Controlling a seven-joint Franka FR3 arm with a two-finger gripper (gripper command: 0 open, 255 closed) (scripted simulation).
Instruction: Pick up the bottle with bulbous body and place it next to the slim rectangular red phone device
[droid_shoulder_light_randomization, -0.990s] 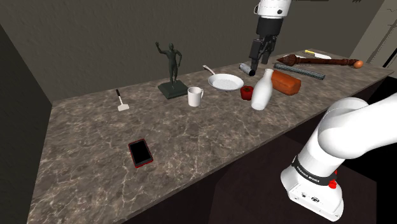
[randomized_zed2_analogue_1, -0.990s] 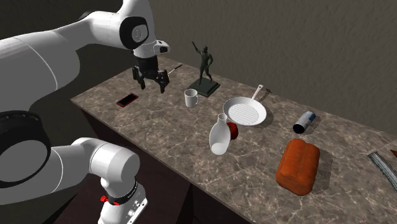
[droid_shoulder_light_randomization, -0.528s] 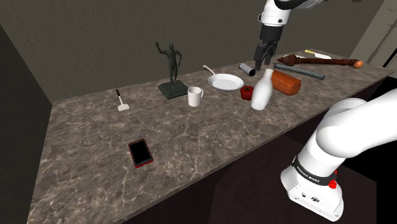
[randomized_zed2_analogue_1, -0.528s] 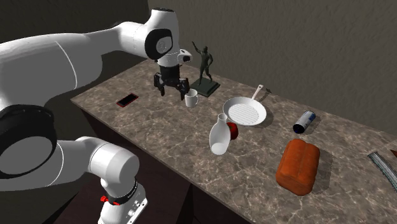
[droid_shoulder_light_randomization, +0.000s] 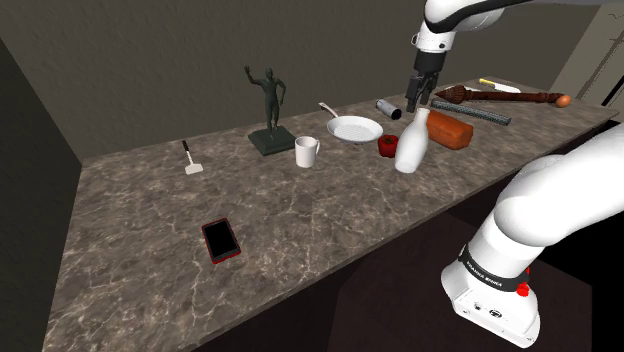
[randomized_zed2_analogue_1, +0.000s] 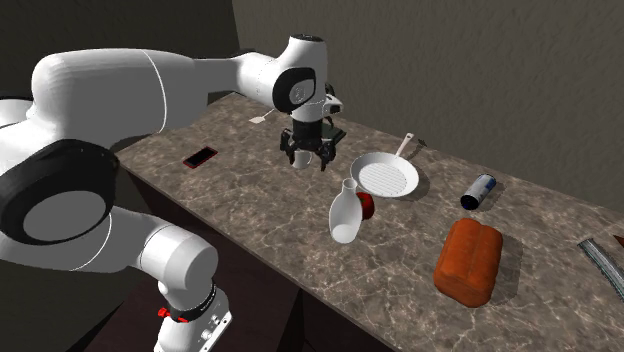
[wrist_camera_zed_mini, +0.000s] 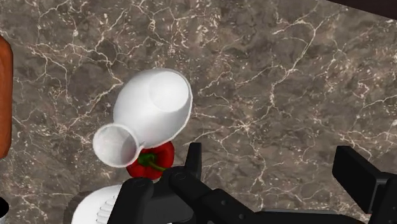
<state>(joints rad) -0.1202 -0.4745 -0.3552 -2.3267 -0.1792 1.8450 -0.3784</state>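
My claw (wrist_camera_zed_mini: 272, 159) hangs released, beside the white bottle (wrist_camera_zed_mini: 153, 108) — smooth, likely slippery and breakable; I'd grip the narrow neck, not the bulbous body.

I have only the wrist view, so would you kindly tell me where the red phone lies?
Observer: The red phone lies flat near the counter's front edge, far toward the shoulder view's left of the white bottle.
Operator: Thank you; does anything stand between them?
Observer: A white mug stands upright between them, farther back than the phone.
Operator: How high is the claw?
Observer: The claw hangs in the air, higher than the bottle's mouth, touching nothing.
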